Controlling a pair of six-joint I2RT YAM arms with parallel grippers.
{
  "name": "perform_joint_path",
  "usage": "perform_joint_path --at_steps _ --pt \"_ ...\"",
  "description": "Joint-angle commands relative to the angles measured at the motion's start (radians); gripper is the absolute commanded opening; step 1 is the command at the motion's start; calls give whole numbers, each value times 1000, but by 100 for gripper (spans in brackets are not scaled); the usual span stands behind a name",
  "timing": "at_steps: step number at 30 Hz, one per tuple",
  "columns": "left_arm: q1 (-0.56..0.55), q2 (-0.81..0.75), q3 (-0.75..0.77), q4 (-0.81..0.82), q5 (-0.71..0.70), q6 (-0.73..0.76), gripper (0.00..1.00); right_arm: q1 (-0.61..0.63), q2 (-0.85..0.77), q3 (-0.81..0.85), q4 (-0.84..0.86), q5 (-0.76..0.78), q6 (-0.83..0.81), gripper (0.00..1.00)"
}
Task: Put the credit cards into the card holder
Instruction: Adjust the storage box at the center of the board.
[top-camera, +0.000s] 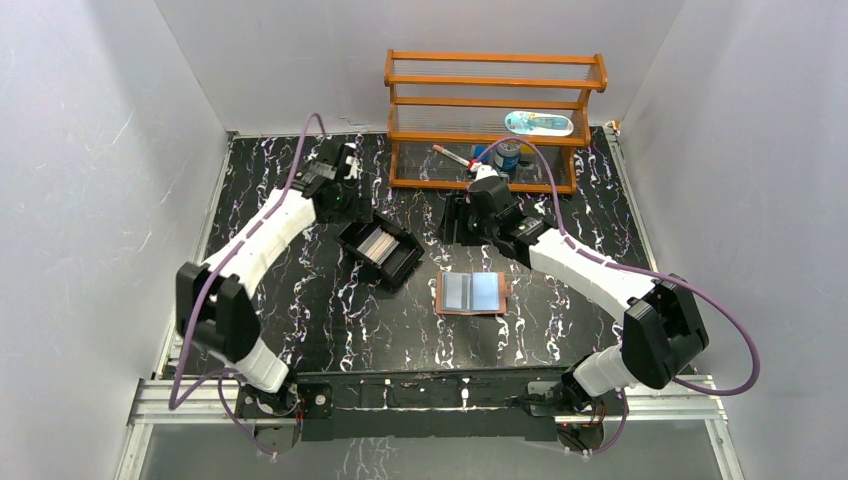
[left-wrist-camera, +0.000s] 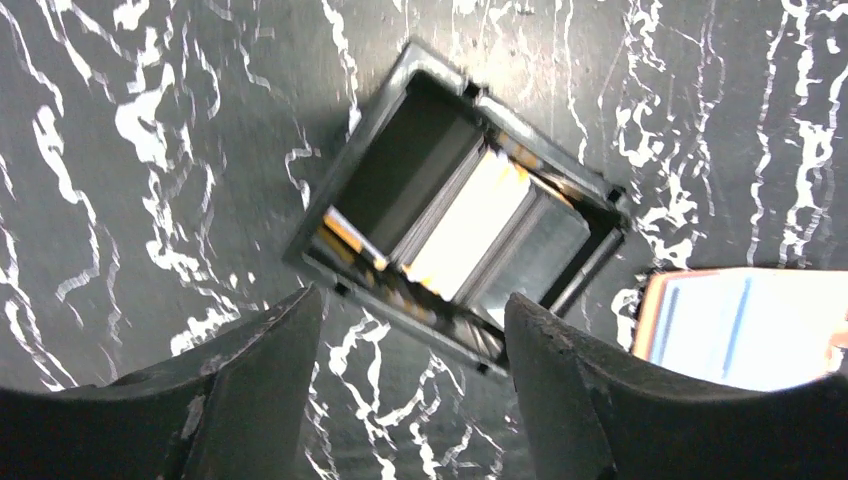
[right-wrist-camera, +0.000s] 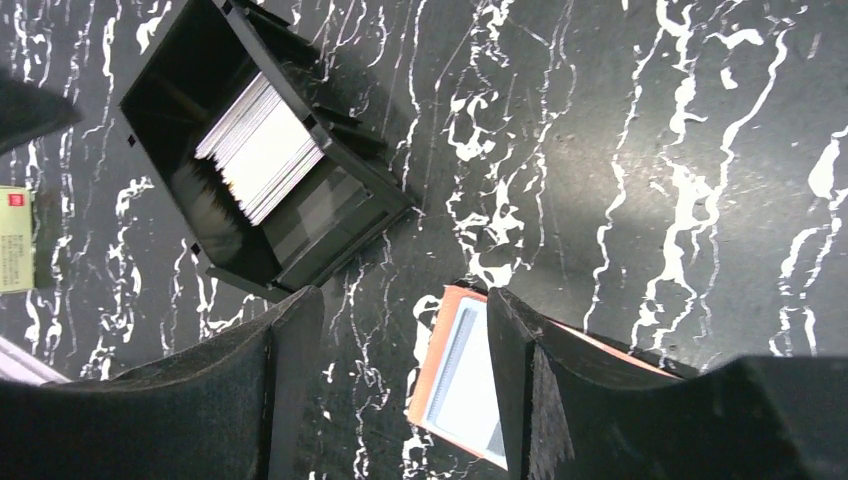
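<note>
The tan-brown card holder lies open and flat at mid-table, with its pale blue clear pockets empty. A stack of credit cards stands on edge in a black tray to its left. My left gripper is open and empty above the table just behind the tray, with the stack ahead of my left gripper and the holder at the right. My right gripper is open and empty behind the holder. In the right wrist view my right gripper is over the holder, with the tray and cards at the upper left.
A wooden rack stands at the back, holding a white-blue item, a blue can and a red-handled tool. White walls close in on the left, back and right. A yellowish label shows at the left edge of the right wrist view.
</note>
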Motion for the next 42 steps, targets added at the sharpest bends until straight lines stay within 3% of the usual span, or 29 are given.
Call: perform_joint_path --at_steps 1,8,13,16,21,23,29,42 --pt "-5 -110 -159 31 10 -182 67 -37 -14 35 -71 15 -92 70" --pt "-7 -196 -352 160 -10 -244 68 -96 25 3 -225 -57 -102 73" --pt "-8 -173 -437 250 2 -277 67 -141 6 -73 -219 -57 -104 75" --pt "-8 -135 -447 298 9 -261 62 -159 22 -100 -216 -60 -117 76" --pt "-8 -68 -386 350 9 -142 31 -167 54 -153 -183 -98 -120 76" --pt "-8 -41 -346 361 21 -87 25 -168 60 -177 -165 -128 -117 75" --pt "-8 48 -217 392 104 9 21 -150 51 -264 -100 -217 -82 73" --pt "-36 267 -7 510 280 -46 19 39 -11 -364 -35 -201 57 71"
